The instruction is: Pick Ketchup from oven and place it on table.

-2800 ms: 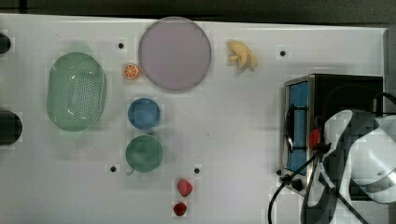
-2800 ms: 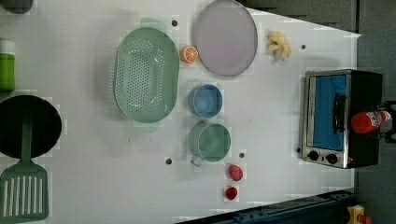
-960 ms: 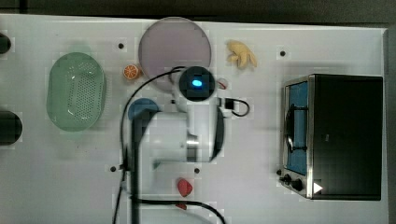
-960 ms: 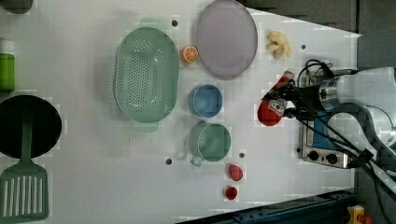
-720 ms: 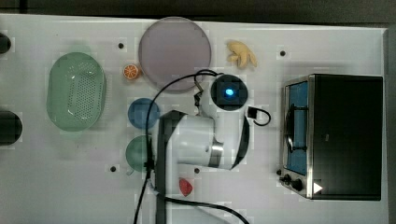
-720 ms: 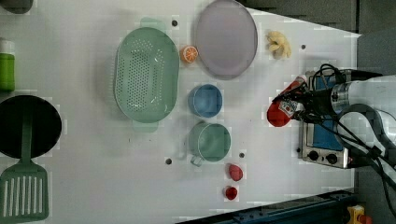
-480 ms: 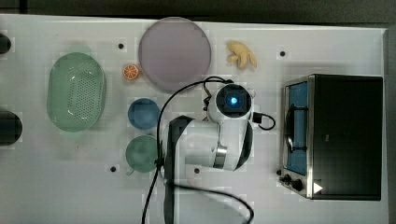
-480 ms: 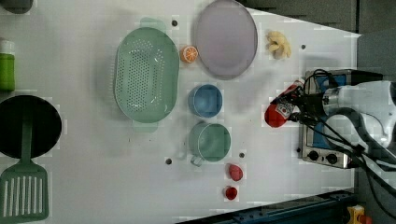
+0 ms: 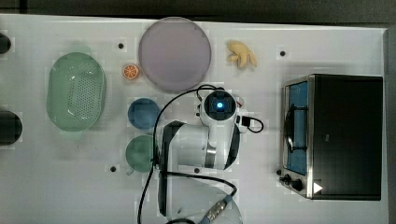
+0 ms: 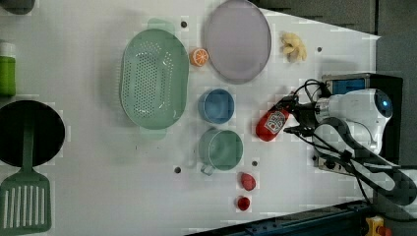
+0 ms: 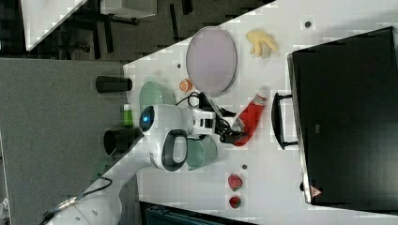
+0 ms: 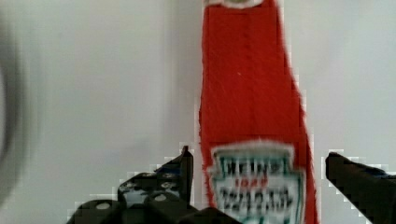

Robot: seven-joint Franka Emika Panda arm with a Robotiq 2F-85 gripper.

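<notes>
In the top view, the white table is seen from above with the black oven set at the top view's right, its blue glass door facing the middle of the table. The white arm is stretched over the table's middle, and its wrist covers whatever lies below it. A mauve plate, an orange slice, a green colander, a blue bowl and a green cup are spread toward the top view's left, and a yellow banana bunch is placed near the far edge. In the left view, the ketchup is seen lying on the table between the blue bowl and the oven, well outside the oven, with the gripper at its oven-side end. Two small red pieces are seen near the green cup, and a green spatula and a black pan are laid at the left view's left. In the right view, the ketchup is shown lying before the oven's dark handle, white cap toward the banana bunch, with the gripper at its lower end. In the wrist view, the ketchup's red body and white label are seen between the two black fingers, which are spread apart with a gap on either side, so the bottle is not clamped.
</notes>
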